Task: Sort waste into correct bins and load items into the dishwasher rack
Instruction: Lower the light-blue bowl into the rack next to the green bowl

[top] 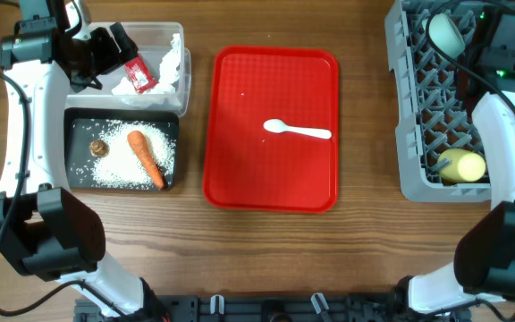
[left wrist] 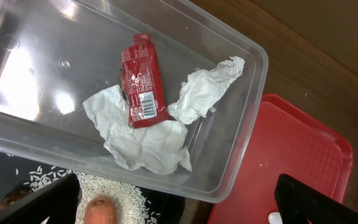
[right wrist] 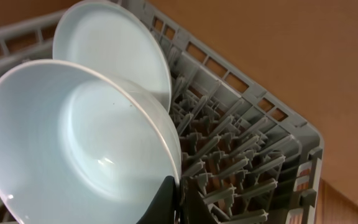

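Note:
The clear bin (top: 164, 29) holds the red foil wrapper (top: 138, 75) (left wrist: 143, 81) and the crumpled white napkin (top: 170, 63) (left wrist: 145, 140). The black bin (top: 74, 143) holds rice (top: 119, 170), the carrot (top: 146, 156) and the brown scrap (top: 99, 148). My left gripper (top: 110, 45) (left wrist: 179, 205) hovers open and empty over the clear bin. The white spoon (top: 298, 131) lies on the red tray (top: 271, 179). My right gripper (right wrist: 178, 202) is shut on the rim of the light blue bowl (right wrist: 73, 143), which is held in the air near the grey rack (top: 409, 134) (right wrist: 253, 155) in front of the pale blue plate (right wrist: 117, 50).
The yellow cup (top: 461, 165) lies at the rack's near end. A pale greenish bowl (top: 445, 31) shows at the rack's far end beside the right arm. Bare wooden table lies between the bins, the tray and the rack.

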Robot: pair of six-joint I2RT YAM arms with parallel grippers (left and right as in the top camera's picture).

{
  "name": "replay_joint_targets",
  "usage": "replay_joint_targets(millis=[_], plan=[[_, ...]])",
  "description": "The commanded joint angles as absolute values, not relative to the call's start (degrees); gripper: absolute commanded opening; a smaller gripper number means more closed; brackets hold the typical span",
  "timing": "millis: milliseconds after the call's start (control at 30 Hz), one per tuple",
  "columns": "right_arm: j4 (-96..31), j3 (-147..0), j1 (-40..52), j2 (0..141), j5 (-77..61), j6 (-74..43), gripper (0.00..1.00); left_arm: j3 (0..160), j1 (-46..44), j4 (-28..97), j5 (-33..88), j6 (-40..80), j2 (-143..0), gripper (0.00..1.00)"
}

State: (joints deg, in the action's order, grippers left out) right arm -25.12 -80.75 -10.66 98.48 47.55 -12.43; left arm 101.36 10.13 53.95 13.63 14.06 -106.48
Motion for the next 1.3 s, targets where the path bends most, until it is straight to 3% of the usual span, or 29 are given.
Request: replay_joint_targets(millis=[0, 333, 1000, 1267], plan=[[-23.94, -80.16, -10.52, 101.65, 49.19, -7.81, 0.04, 102.02, 10.31, 53.78, 14.52, 13.98, -104.68, 1.00], [-22.96, -80.16, -10.48, 103.90, 58.15, -2.48, 0.04, 102.02, 10.31, 53.80, 14.52, 13.98, -104.68, 1.00], [-26.00, -80.16, -9.52, 106.13, 55.61, -1.15, 0.05, 102.02, 10.31, 53.78, 14.52, 13.98, -104.68, 1.00], [-22.00, -80.16, -9.37, 109.27, 61.87, 8.14, 0.05, 102.02, 10.31, 53.80, 14.52, 13.98, -104.68, 1.00]])
